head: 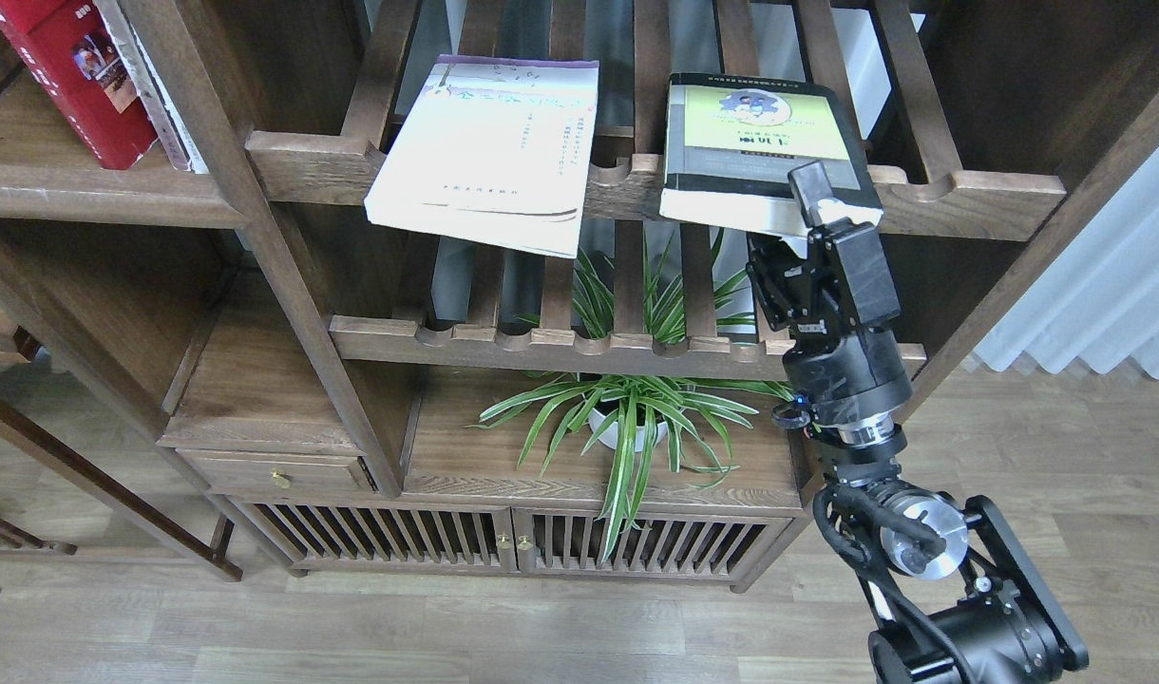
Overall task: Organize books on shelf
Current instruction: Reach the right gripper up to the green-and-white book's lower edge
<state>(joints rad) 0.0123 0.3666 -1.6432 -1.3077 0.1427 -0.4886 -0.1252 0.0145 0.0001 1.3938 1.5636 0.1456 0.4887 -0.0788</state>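
The red paperback [76, 76] leans upright on the solid dark shelf [85, 195] at the upper left. The cream-white book with a purple edge [494, 142] lies flat on the upper slatted rack and overhangs its front rail. The thick black-and-grey book with a yellow-green panel [750, 133] lies flat to its right, also overhanging. My right gripper [788, 223] is at that book's front right corner. One finger [812, 190] shows over the cover and page edge, while the other is below the book and mostly hidden. The jaws look open astride the edge. My left gripper is out of view.
A thin worn white-spined book [152, 85] leans beside the red one. A lower slatted rack [541, 347] runs under the books. A potted spider plant [636, 418] stands on the cabinet top below. A white curtain [1111, 285] hangs at the right.
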